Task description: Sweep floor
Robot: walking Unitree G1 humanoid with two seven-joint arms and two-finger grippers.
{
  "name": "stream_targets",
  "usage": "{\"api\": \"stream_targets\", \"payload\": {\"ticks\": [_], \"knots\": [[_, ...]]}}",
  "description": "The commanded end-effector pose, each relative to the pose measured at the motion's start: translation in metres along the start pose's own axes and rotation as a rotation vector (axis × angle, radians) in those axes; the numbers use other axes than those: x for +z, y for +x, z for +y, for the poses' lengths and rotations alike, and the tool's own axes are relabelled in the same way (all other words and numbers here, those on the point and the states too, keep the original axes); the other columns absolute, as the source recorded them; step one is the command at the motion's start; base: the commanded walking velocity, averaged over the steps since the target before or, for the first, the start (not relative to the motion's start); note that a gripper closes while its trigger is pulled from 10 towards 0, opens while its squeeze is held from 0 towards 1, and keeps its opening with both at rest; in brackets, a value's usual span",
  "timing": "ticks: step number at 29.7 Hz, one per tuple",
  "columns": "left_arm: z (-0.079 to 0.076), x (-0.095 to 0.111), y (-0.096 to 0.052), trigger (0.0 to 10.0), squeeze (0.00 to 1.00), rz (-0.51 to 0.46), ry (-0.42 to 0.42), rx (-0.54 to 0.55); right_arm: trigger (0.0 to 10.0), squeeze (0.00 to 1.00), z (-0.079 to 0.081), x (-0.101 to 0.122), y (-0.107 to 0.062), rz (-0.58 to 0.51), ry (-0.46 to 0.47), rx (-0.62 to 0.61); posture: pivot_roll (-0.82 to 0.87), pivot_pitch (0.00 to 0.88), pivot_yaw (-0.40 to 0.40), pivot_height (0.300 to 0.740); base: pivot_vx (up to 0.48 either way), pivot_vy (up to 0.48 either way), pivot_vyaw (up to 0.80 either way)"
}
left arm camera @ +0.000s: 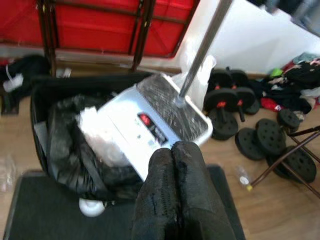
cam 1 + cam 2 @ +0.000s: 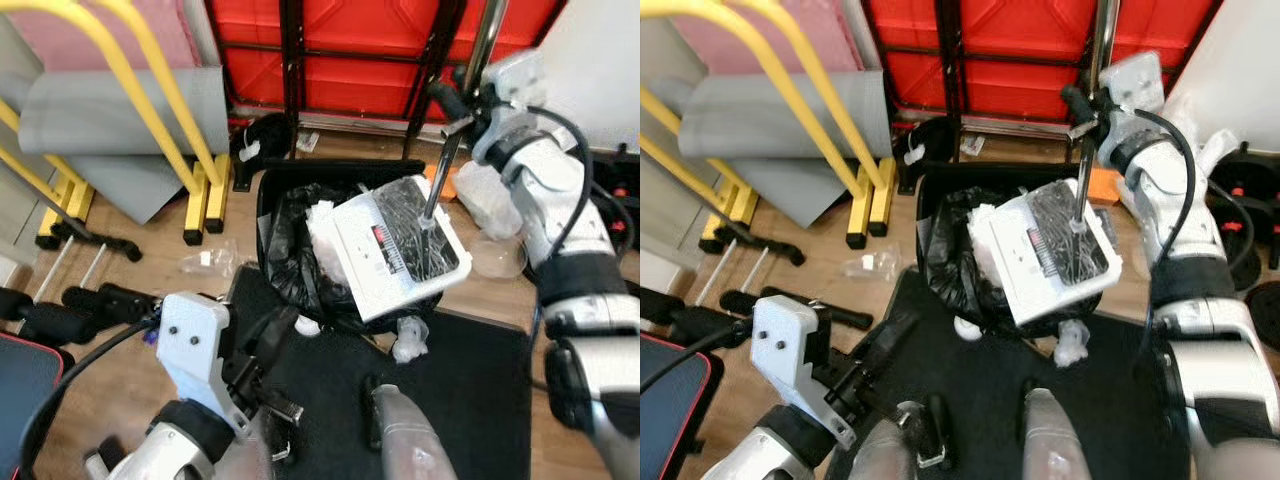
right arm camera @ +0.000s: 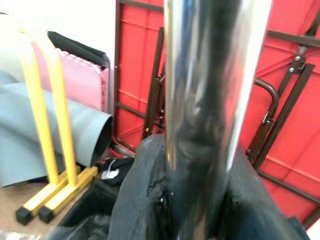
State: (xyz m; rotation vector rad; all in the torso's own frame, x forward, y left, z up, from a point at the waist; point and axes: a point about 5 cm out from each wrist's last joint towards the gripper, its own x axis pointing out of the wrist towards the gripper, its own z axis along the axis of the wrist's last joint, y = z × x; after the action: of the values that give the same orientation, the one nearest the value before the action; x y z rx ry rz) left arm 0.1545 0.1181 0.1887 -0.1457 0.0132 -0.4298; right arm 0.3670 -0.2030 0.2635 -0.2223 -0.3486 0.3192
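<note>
While the white dustpan hangs tipped over the black bin, we have our right gripper clamped around its chrome pole, and the right wrist view confirms the black fingers wrapped on either side of the shiny tube. The pole runs from that grip down and toward our body to the pan, so its long axis slopes steeply, close to upright, and the pan lies below the gripper and slightly to its left, resting on the bag-lined rim of the bin. The dark area on the pan's upper face is its own film-covered panel, as far as we can judge.

Our left gripper hovers low in front of us over the black mat, its fingers pressed together and holding nothing. From it the pan lies ahead and a little to the right, with the bin directly ahead. A white scrap sits on the mat just short of the bin, between the left gripper and the pan.

The next move turns on the pole: we judge that the right arm must tilt it further so the pan's mouth drops toward the bag, and the right arm alone has hold of it
</note>
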Motion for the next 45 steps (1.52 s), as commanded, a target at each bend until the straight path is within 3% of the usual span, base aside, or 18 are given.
{"api": "stream_targets", "payload": {"ticks": [1, 4, 6, 10, 21, 30, 39, 45], "knots": [[0.004, -0.005, 0.002, 10.0, 0.0, 0.016, -0.012, 0.009, 10.0, 0.0, 0.012, 0.007, -0.006, -0.046, 0.029, 0.024, -0.09, 0.179, -0.022, 0.74, 0.0, 0.0, 0.0], [0.012, -0.008, 0.007, 10.0, 0.0, 0.012, -0.024, 0.043, 10.0, 0.0, 0.036, -0.018, -0.04, 0.023, 0.074, 0.058, -0.1, 0.148, -0.008, 0.74, 0.0, 0.0, 0.0], [0.012, -0.008, 0.007, 10.0, 0.0, 0.012, -0.024, 0.043, 10.0, 0.0, 0.036, -0.018, -0.04, 0.023, 0.074, 0.058, -0.1, 0.148, -0.008, 0.74, 0.0, 0.0, 0.0], [0.018, -0.009, 0.015, 10.0, 0.0, -0.002, -0.024, 0.034, 10.0, 0.0, 0.054, -0.027, -0.06, 0.071, 0.101, 0.08, -0.12, 0.102, 0.004, 0.74, 0.12, 0.0, 0.0], [0.035, -0.016, 0.029, 10.0, 0.0, -0.004, -0.007, 0.112, 10.0, 0.0, 0.071, -0.038, -0.073, 0.163, 0.115, 0.106, -0.13, 0.039, 0.009, 0.74, 0.069, 0.0, 0.0], [0.04, -0.019, 0.031, 10.0, 0.0, -0.024, 0.001, 0.146, 10.0, 0.0, 0.081, -0.052, -0.083, 0.215, 0.116, 0.12, -0.13, 0.003, 0.019, 0.74, 0.16, 0.0, 0.0], [0.044, -0.035, 0.024, 10.0, 0.0, 0.055, 0.004, 0.156, 10.0, 0.0, 0.083, -0.067, -0.102, 0.285, 0.135, 0.091, -0.13, 0.0, 0.031, 0.74, 0.053, 0.0, 0.0], [0.047, -0.037, 0.029, 10.0, 0.0, 0.044, 0.018, 0.191, 10.0, 0.0, 0.087, -0.073, -0.105, 0.305, 0.138, 0.068, -0.13, 0.0, 0.036, 0.74, 0.239, 0.0, 0.0]]}}
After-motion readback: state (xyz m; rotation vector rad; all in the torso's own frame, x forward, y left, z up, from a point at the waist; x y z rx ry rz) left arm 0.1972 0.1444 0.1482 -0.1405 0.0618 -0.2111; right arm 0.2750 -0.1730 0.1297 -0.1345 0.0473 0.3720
